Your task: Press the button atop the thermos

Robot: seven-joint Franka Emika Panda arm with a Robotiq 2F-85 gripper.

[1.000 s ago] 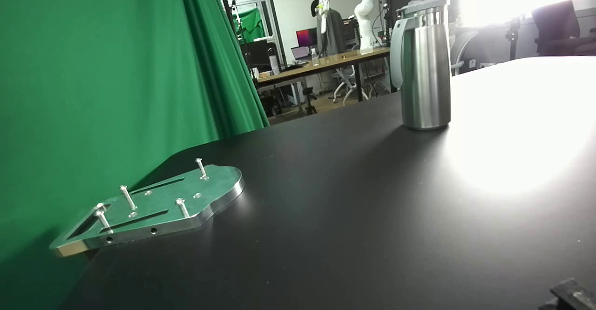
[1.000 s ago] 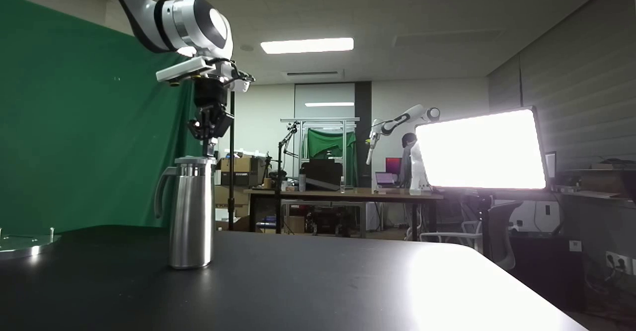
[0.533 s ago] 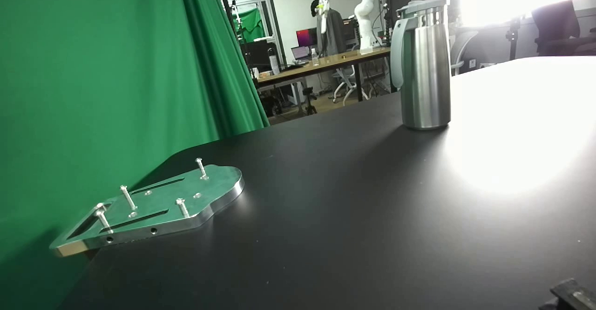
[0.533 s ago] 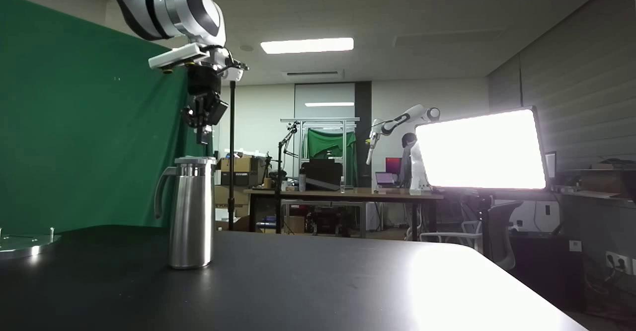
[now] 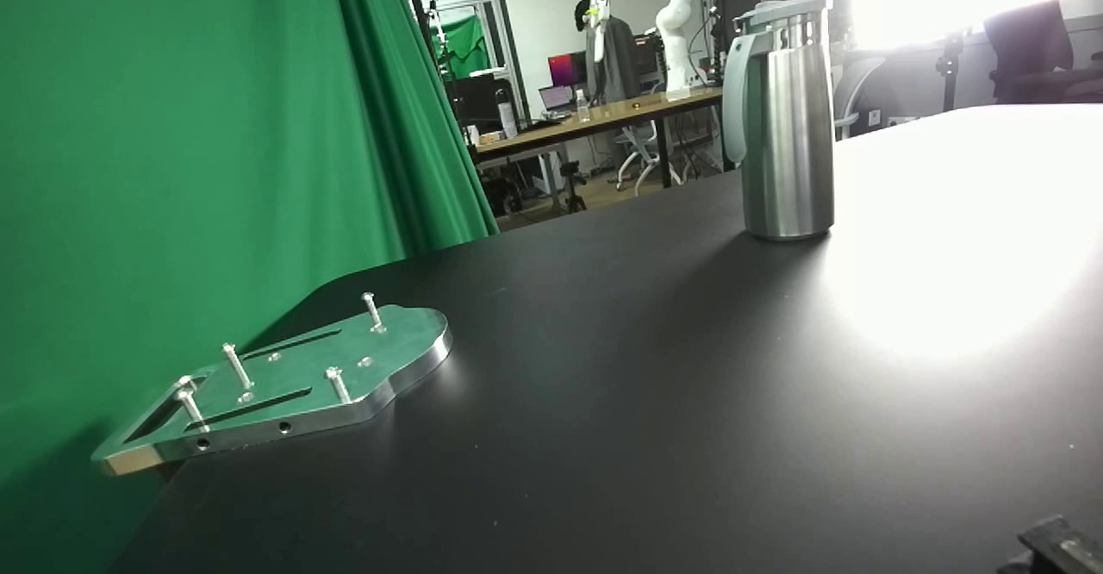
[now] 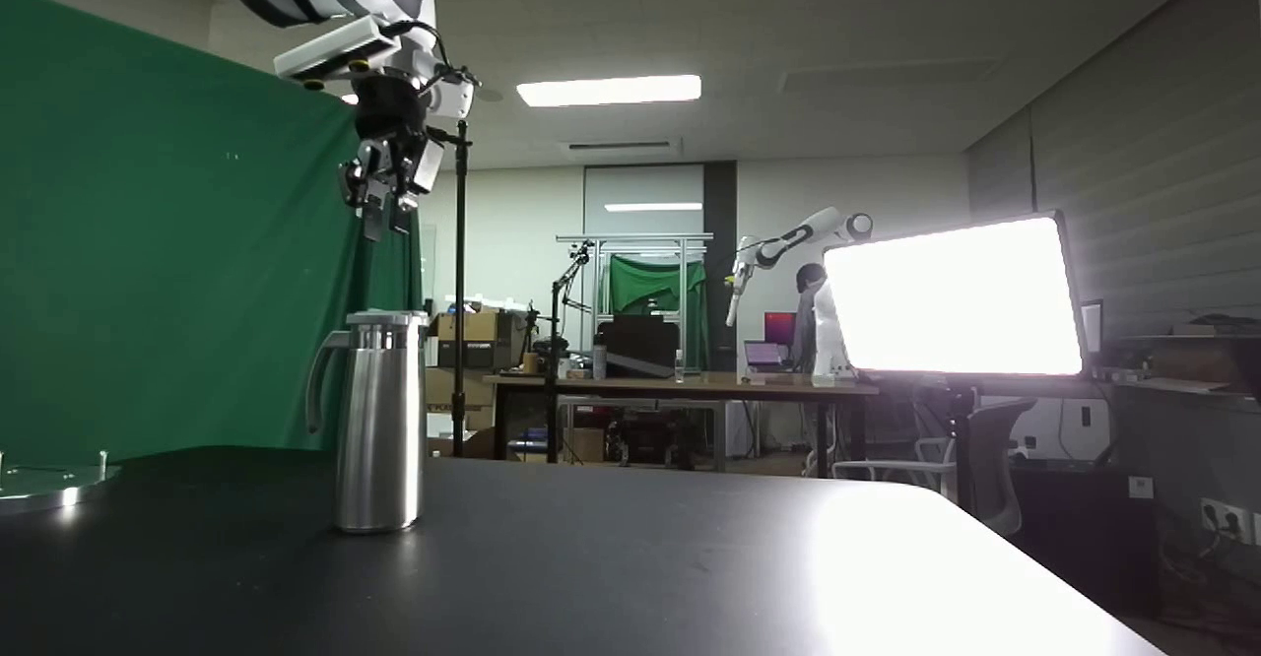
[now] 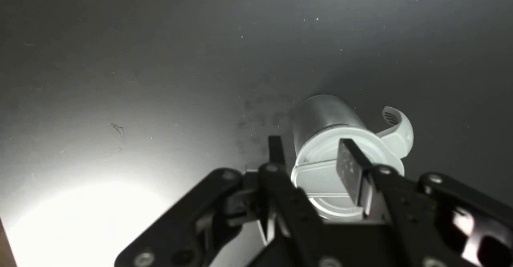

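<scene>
The thermos (image 6: pixel 380 429) stands upright on the black table, a brushed-silver cylinder with a grey lid and handle. It shows in both exterior views, and its body (image 5: pixel 789 143) is unobstructed there. My gripper (image 6: pixel 386 223) is above the lid, apart from it, with its fingers spread and nothing between them. In the wrist view, the gripper (image 7: pixel 312 144) is open, and the thermos lid (image 7: pixel 320 174) shows below. The right finger covers part of the lid and its flat central strip, so a button cannot be clearly made out.
A flat plate with upright pegs (image 5: pixel 345 367) lies near the table's edge beside the green curtain (image 5: pixel 215 126); it also shows in an exterior view (image 6: pixel 54 489). A bright lamp panel (image 6: pixel 956 296) stands behind the table. A dark piece (image 5: pixel 1064 548) shows at the lower right corner.
My gripper has risen from just over the thermos lid and shifted slightly left in an exterior view. Its fingers, close together earlier, are now spread. The thermos has not moved.
</scene>
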